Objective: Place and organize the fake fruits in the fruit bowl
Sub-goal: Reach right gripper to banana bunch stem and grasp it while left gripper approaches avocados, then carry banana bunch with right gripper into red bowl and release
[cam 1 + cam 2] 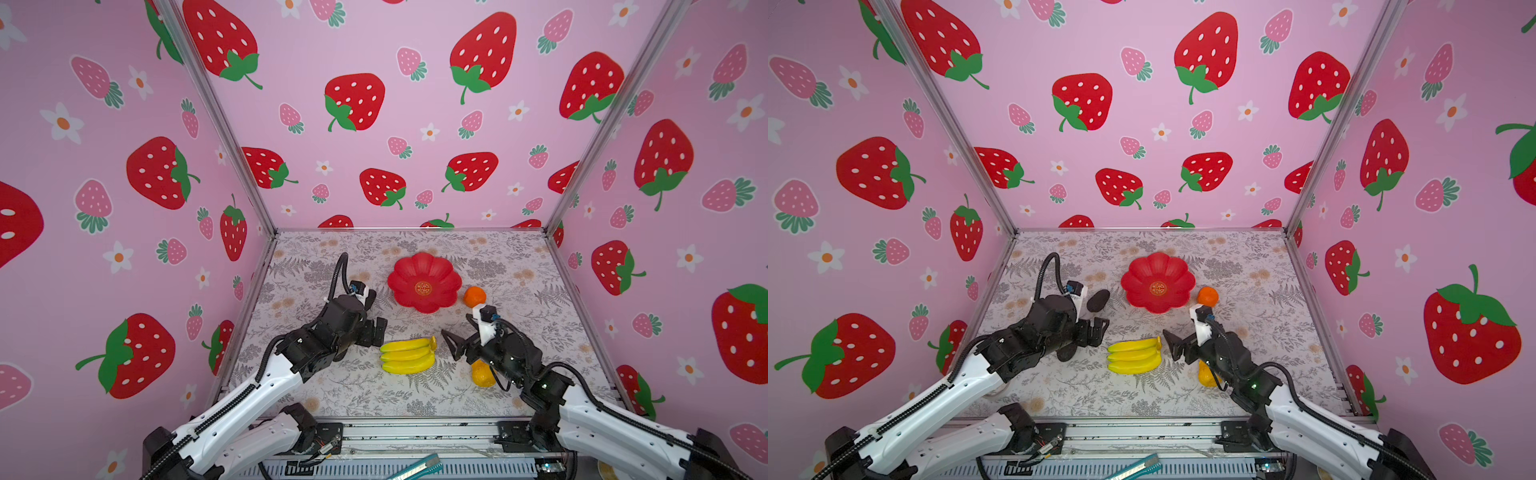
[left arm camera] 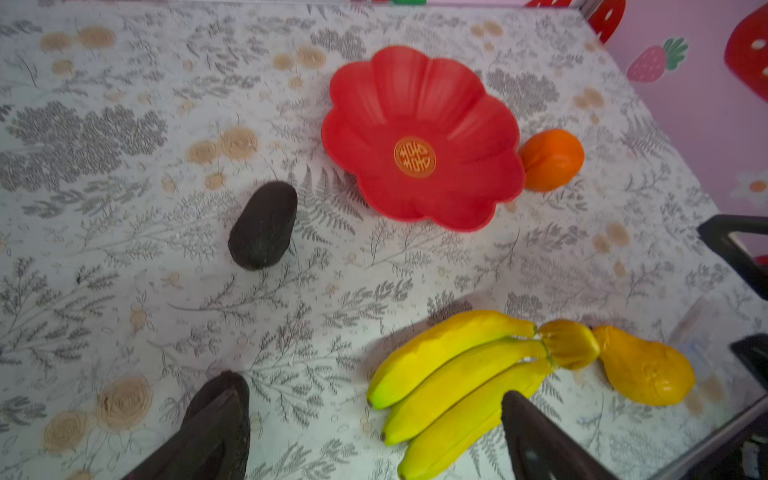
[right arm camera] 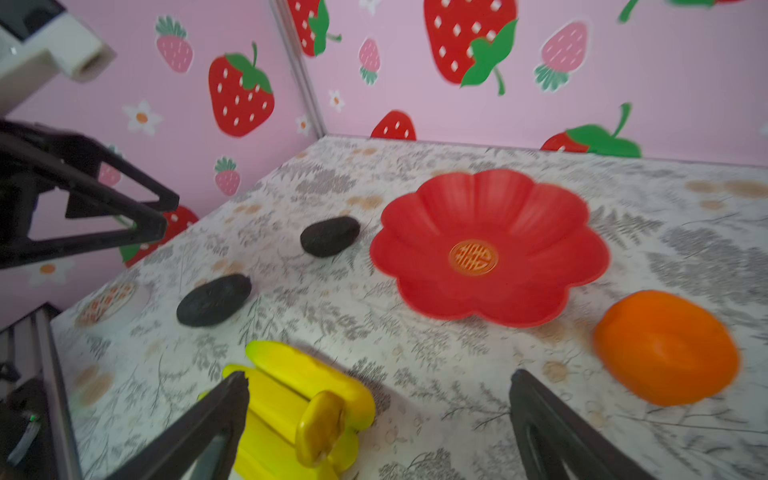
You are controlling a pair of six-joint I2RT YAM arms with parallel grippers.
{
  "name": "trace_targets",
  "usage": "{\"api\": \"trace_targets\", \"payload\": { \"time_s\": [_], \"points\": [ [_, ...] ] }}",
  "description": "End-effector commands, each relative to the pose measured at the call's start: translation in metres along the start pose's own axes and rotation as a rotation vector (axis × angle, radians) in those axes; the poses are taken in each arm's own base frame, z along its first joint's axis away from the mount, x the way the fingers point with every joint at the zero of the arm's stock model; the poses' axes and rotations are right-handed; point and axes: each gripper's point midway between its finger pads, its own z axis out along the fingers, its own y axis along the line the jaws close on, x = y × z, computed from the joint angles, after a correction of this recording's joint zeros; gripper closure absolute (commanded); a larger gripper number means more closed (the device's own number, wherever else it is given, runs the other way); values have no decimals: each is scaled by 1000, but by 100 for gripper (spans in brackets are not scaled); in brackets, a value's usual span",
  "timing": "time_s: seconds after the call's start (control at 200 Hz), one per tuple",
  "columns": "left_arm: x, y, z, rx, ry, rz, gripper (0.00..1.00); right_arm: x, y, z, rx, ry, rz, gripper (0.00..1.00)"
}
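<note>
Banana bunch (image 1: 407,355) lies low centre between left gripper (image 1: 376,332) and right gripper (image 1: 449,344), both with jaws spread and empty. Pear-shaped fruit (image 1: 482,374) sits lower right. Near avocado (image 3: 214,299) and far avocado (image 3: 330,236) lie left of centre. Higher up, the red fruit bowl (image 1: 419,266) is empty, with the orange (image 1: 474,296) just beside its right rim.

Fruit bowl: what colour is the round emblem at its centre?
Gold emblem on the red fruit bowl; clearest in the left wrist view.
</note>
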Motion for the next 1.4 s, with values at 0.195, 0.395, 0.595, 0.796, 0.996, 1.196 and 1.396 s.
{"api": "trace_targets", "payload": {
  "time_s": [0.195, 0.395, 0.595, 0.796, 0.996, 1.196, 1.396],
  "points": [
    [31, 19, -14, -62, 65, -41, 1, 35, 28, 24, -9, 128, -19, 0],
    [31, 20, -13, -65, 55, -44, 1, 57, 21, 45, 53, 211, -13, 15],
    [30, 23, -16, -73, 43, -42, 1, 69, 18, 56, 83, 245, 14, 31],
    [28, 27, -16, -95, 27, -44, 1, 79, 21, 65, 77, 290, 1, 58],
    [26, 28, -16, -102, 21, -42, 1, 70, 28, 68, 49, 284, -23, 89],
    [11, 30, -20, -131, -30, -22, 1, 11, 46, 74, -29, 231, -108, 98],
    [-13, 25, -15, -139, -87, 13, 1, -59, -3, 94, 63, 160, -108, 98]
  ]
}}
